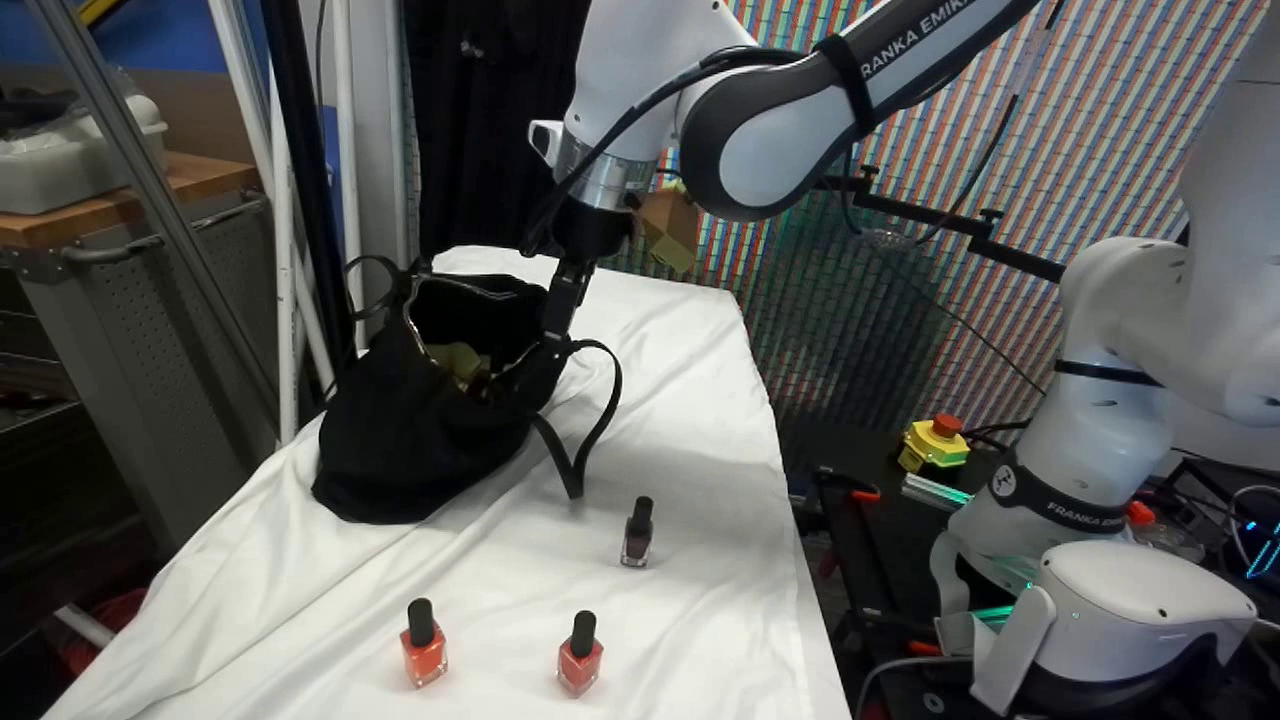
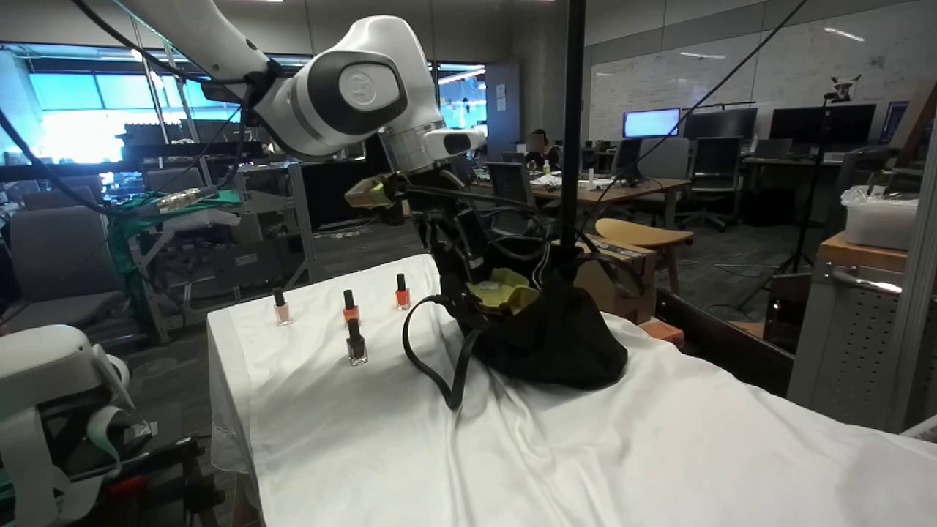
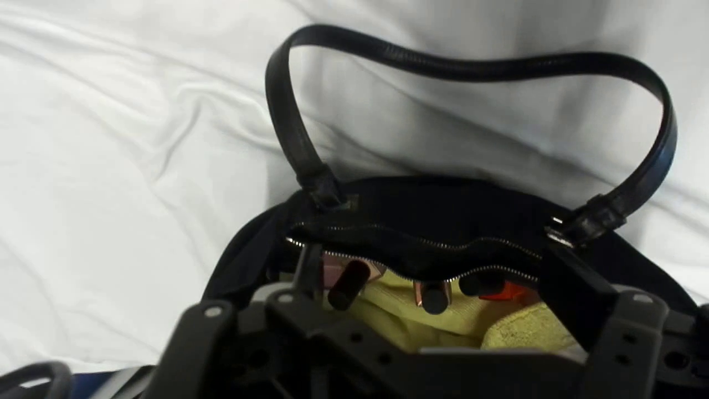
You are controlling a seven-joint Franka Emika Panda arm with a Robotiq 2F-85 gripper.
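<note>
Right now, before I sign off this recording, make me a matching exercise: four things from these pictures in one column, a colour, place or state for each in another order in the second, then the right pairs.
Column one
1. handbag
2. dark nail polish bottle
3. gripper
4. cloth inside the handbag

Column two
A. standing upright on the white sheet
B. yellow
C. black, mouth gaping open
D. jaws apart, at the handbag's mouth

Right pairs: 1-C, 2-A, 3-D, 4-B
</note>
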